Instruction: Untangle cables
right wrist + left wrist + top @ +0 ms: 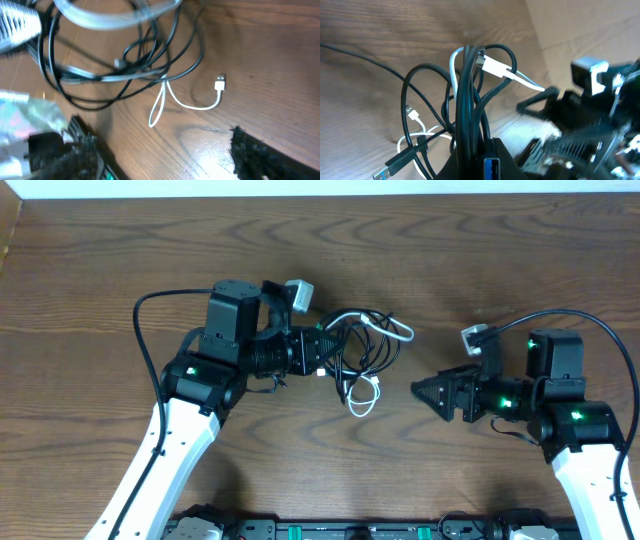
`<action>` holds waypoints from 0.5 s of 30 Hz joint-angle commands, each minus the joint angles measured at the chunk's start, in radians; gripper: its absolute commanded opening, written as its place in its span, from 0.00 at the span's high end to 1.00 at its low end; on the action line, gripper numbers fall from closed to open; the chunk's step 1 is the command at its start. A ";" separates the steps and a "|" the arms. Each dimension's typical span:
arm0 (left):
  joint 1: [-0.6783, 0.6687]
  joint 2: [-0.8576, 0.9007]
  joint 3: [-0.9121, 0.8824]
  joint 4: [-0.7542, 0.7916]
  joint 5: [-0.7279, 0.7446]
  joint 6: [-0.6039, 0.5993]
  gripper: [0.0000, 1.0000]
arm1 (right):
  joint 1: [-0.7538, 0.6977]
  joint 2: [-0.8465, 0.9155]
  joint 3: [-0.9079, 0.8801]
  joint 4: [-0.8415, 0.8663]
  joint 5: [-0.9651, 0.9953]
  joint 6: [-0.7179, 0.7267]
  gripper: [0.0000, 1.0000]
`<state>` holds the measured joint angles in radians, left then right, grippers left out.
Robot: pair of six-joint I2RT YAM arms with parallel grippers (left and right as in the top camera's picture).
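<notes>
The left gripper [330, 352] is clamped on the knotted bundle of thin black cables [467, 100], which hangs toward its 3 o'clock above the brown wooden table [480, 260]. The short white cord [200, 107] trails out at the bundle's 6 o'clock. The right gripper [418, 389], jaws apart and empty, sits at the bundle's 4 o'clock.

Overhead cam: fixed, high, straight down, whole table [450, 260]. L wrist: close, facing cables [467, 110]. R wrist: close, angled down onto same cables; all 3 views share them.
</notes>
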<state>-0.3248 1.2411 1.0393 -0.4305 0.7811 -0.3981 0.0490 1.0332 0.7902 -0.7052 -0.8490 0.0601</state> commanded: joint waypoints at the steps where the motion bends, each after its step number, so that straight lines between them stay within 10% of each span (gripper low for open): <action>1: -0.002 -0.020 0.010 0.029 0.044 -0.169 0.92 | 0.032 -0.001 -0.001 0.011 -0.033 -0.020 0.08; 15: -0.002 -0.020 0.010 0.079 0.334 -0.168 0.92 | 0.130 0.036 -0.001 0.241 0.244 0.256 0.01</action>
<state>-0.3248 1.2411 1.0393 -0.3588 1.0130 -0.5549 0.1509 1.0470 0.7898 -0.4911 -0.6518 0.2211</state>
